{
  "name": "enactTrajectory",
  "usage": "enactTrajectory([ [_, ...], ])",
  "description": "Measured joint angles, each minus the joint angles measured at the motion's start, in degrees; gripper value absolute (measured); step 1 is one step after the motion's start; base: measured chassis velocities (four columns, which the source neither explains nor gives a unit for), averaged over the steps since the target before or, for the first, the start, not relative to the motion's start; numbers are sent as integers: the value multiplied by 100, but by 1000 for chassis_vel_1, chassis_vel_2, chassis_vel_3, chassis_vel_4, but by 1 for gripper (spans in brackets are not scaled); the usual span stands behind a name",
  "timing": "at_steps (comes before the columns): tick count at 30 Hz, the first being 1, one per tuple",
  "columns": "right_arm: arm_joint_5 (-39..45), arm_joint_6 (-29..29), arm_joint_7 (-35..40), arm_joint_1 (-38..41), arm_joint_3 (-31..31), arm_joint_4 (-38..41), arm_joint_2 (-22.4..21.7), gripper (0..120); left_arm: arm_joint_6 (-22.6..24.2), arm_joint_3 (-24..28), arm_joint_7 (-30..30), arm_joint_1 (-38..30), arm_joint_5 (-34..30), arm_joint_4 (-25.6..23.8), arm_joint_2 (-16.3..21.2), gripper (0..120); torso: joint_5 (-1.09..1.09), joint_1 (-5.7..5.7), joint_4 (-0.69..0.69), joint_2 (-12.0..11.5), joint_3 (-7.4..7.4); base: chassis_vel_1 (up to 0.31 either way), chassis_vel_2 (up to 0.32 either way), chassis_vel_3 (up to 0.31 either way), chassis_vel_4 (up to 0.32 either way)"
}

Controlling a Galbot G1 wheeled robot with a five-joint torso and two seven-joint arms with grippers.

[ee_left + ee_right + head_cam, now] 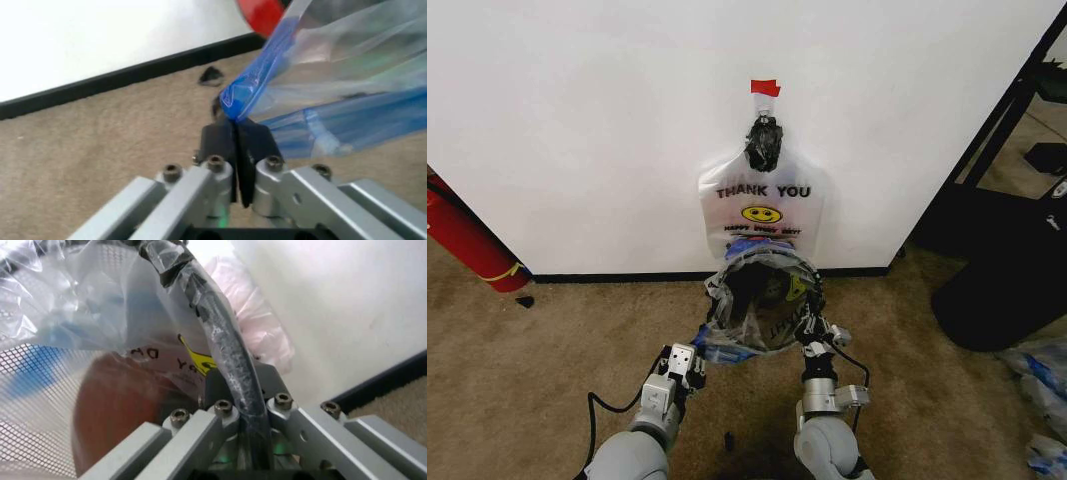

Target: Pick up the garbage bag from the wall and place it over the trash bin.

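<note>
The trash bin (745,296) stands on the carpet at the foot of the wall (577,130), its mesh side and red bottom (120,410) showing in the right wrist view. The garbage bag (772,325) lies draped over the bin's mouth, see-through with blue strips. At the bin's near left, my left gripper (695,358) (235,125) is shut on a blue strip (260,80) of the bag. My right gripper (817,328) (233,375) is at the bin's near right, shut on bag film wrapped over the black rim (220,340).
A second printed "THANK YOU" bag (762,205) hangs on the wall just above the bin, under red tape (765,88). A red cylinder (467,240) leans at the left. A big black sack (1007,290) and a black frame (1007,120) are at the right.
</note>
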Motion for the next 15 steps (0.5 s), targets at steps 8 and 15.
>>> enactTrajectory([
  [8,627,-764,486,-257,-135,627,-178,0,-284,44,104,-236,541,706,-193,0,0,0,0,0,0,0,0,0,0],
  [15,1129,-1050,645,-346,-153,933,-233,0,-501,166,341,-332,742,893,-345,0,0,0,0,0,0,0,0,0,0],
])
